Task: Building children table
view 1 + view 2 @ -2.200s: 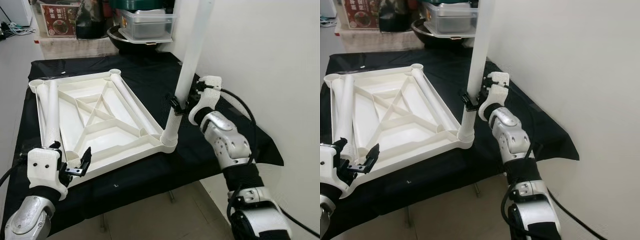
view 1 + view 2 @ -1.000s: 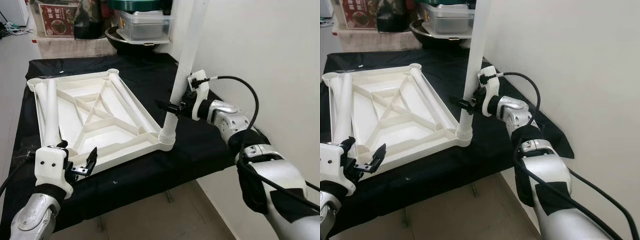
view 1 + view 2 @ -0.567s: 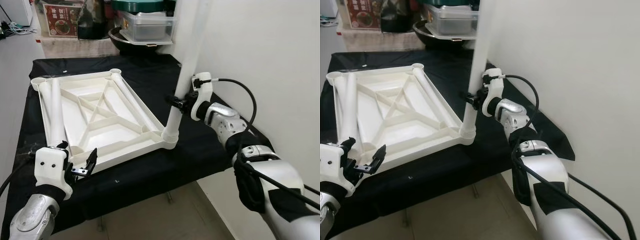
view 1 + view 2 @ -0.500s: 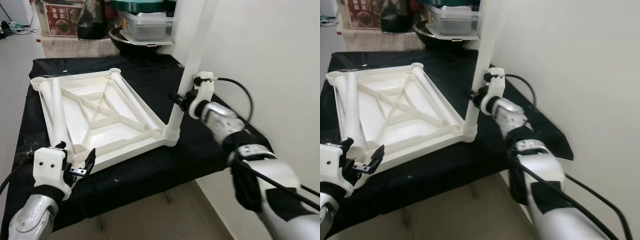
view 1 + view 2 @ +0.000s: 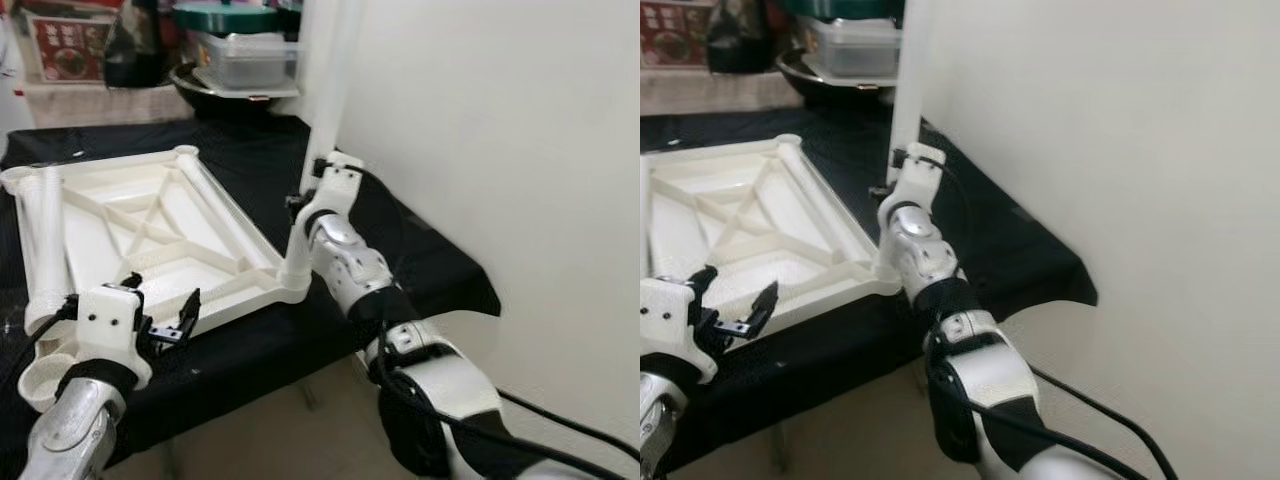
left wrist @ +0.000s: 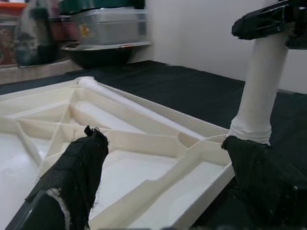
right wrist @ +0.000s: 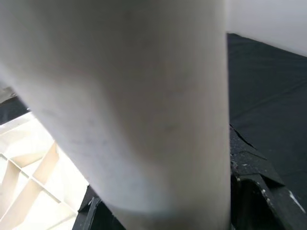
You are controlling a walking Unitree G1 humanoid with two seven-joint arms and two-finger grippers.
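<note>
Left eye view: right claw [image 5: 303,200] clamped on upright leg [image 5: 330,95] socketed in upturned tabletop [image 5: 150,235] at bench [image 5: 420,265] front edge, left claw [image 5: 165,318] apart nearby; plastic looks light, stiff, slick, so grip low near socket.

even indoor light, soft focus and one blurred close-up

we see both eye views evenly and brightly lit, with the white wall [image 5: 500,130] near washed out and only faint shadows on the black cloth [image 5: 420,250]. both are slightly soft, as if smeared by motion. in the left wrist view the background containers [image 6: 108,26] are blurred. in the right wrist view the white table leg [image 7: 139,105] sits too close and is wholly out of focus.
</note>
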